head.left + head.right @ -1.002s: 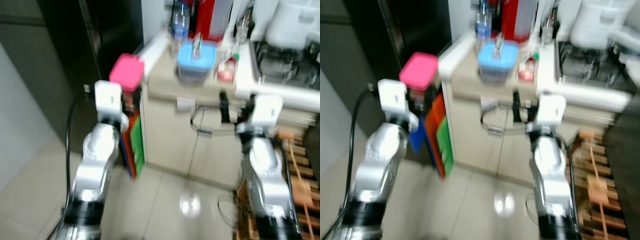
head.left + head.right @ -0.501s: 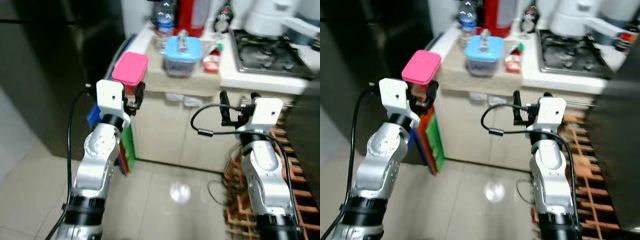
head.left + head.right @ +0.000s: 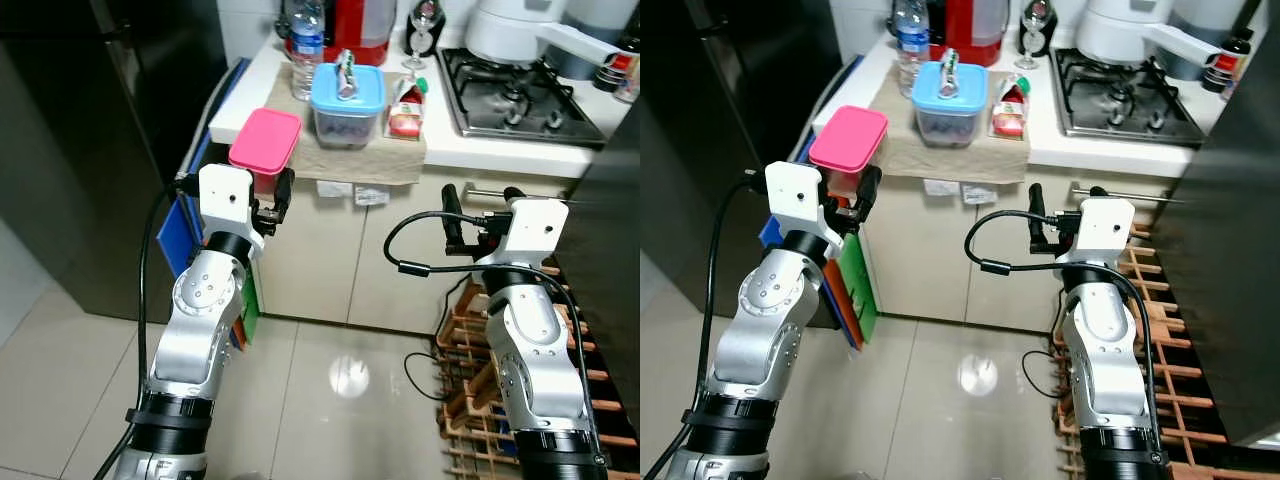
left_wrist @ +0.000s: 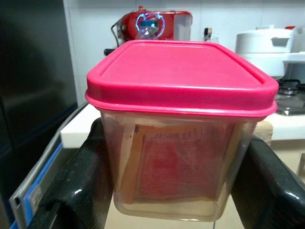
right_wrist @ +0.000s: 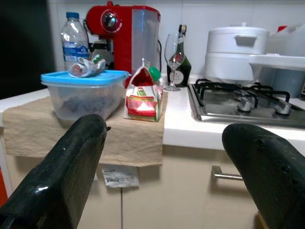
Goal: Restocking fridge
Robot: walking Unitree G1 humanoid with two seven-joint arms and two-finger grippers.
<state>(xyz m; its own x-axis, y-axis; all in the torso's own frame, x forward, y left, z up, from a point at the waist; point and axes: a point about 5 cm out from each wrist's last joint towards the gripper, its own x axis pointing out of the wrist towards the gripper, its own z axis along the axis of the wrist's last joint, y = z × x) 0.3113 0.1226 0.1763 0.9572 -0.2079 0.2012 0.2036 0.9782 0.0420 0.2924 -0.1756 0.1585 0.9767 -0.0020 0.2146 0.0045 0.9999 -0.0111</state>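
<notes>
Before the beige counter cabinet, a clear container with a pink lid is held aloft by the left gripper; its two black fingers are clamped against the container's opposite walls, and reddish packets can be seen through the clear plastic. The container is kept in front of the cabinet's left corner, beside the dark fridge. On the cabinet's worktop, a beige cloth is spread, and on it a blue-lidded box is set, with a small carton just beside it. Behind these, a water bottle, a red appliance and a wine glass are lined up by the wall. A gas hob is fitted at the worktop's right end. The right gripper is raised in front of the cabinet's right part, its fingers spread apart with nothing between them.
</notes>
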